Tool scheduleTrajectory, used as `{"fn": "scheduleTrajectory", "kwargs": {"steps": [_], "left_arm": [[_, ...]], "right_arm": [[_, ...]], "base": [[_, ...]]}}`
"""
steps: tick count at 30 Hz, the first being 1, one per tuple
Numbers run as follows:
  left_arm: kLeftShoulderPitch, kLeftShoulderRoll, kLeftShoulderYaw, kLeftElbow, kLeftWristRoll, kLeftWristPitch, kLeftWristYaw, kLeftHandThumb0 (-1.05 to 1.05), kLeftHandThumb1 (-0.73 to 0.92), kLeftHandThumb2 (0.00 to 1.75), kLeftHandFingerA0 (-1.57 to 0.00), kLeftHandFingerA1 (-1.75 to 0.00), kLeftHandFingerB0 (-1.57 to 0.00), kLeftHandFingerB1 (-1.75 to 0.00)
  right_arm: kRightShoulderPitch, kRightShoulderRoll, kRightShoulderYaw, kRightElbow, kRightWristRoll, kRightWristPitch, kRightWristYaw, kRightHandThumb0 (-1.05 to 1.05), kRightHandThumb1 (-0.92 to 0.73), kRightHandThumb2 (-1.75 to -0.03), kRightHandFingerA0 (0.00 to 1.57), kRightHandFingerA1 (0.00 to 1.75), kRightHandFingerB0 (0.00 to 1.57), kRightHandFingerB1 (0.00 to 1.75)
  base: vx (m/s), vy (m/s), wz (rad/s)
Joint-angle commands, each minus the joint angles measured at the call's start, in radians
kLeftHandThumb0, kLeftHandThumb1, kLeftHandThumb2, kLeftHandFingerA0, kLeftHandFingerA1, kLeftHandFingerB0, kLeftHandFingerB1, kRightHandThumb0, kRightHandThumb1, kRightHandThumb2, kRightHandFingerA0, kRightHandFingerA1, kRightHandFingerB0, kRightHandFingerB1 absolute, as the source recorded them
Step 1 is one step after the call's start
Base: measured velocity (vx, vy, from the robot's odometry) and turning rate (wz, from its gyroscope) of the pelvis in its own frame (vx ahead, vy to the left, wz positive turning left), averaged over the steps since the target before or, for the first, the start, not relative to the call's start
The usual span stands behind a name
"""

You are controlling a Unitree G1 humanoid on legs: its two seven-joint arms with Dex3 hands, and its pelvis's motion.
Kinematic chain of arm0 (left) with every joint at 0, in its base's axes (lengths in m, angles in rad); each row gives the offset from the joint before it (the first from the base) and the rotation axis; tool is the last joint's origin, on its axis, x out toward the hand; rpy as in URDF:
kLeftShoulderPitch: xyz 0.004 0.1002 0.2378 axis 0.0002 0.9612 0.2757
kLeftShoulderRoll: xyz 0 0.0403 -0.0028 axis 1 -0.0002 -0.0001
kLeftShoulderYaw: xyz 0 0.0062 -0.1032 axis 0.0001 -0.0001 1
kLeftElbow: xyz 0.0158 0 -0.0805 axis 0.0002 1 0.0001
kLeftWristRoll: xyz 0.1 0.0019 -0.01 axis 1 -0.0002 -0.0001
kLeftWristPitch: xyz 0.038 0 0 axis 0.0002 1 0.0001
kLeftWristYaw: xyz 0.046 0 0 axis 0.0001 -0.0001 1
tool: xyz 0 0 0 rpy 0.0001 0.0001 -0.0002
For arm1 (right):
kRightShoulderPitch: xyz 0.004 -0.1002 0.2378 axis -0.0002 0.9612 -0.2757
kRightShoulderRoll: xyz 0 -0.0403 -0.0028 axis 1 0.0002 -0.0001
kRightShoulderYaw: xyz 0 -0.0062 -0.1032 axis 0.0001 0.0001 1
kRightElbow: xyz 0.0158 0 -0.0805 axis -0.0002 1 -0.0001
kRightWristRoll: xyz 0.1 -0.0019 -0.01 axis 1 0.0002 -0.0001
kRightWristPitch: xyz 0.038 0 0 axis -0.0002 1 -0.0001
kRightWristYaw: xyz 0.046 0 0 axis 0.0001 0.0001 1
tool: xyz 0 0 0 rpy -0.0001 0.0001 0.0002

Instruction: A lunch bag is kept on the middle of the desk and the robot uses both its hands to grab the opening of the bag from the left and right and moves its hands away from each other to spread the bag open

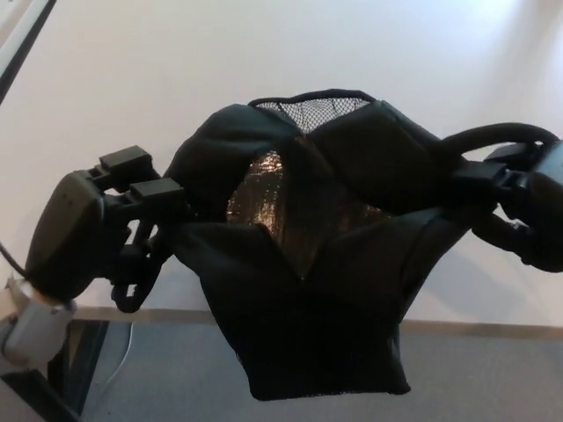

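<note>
While the lunch bag was held at the desk edge, left hand and right hand clamped its rim; spreading underway, wider separation judged needed

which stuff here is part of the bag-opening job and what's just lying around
Part of the job:
- lunch bag, black, its mouth pulled apart so the shiny lining shows
- left hand, gripping the bag's left edge
- right hand, gripping the bag's right edge

Just there:
- desk, white
- floor, grey
</note>
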Motion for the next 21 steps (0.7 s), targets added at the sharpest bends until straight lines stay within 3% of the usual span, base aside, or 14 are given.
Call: {"fn": "scheduleTrajectory", "kwargs": {"steps": [1,5,15,21], "left_arm": [[0.042,0.044,0.093,0.065,-0.129,-0.045,-0.047,0.15,0.47,1.11,-0.89,-1.47,-0.97,-1.21],[0.047,0.040,0.123,0.068,-0.136,-0.060,-0.077,0.13,0.48,1.04,-0.91,-1.42,-0.97,-1.16],[0.064,0.026,0.160,0.064,-0.092,-0.050,-0.066,0.09,0.51,1.11,-0.94,-1.42,-0.97,-1.17],[0.064,0.024,0.169,0.068,-0.093,-0.057,-0.075,0.08,0.53,1.01,-0.91,-1.46,-0.95,-1.16]], "right_arm": [[0.023,-0.032,-0.072,0.105,0.030,-0.015,-0.103,0.00,-0.58,-0.56,0.75,1.75,0.60,1.69],[0.003,-0.026,-0.075,0.150,0.018,-0.037,-0.125,-0.03,-0.61,-0.53,0.75,1.75,0.57,1.74],[-0.017,-0.029,-0.057,0.212,-0.033,-0.059,-0.179,-0.08,-0.61,-0.55,0.73,1.75,0.55,1.73],[-0.028,-0.022,-0.055,0.240,-0.042,-0.075,-0.196,-0.07,-0.60,-0.54,0.75,1.75,0.56,1.75]], "base": [[0.00,0.000,0.00],[0.00,0.000,0.00],[0.00,0.000,0.00],[0.00,0.000,0.00]]}}
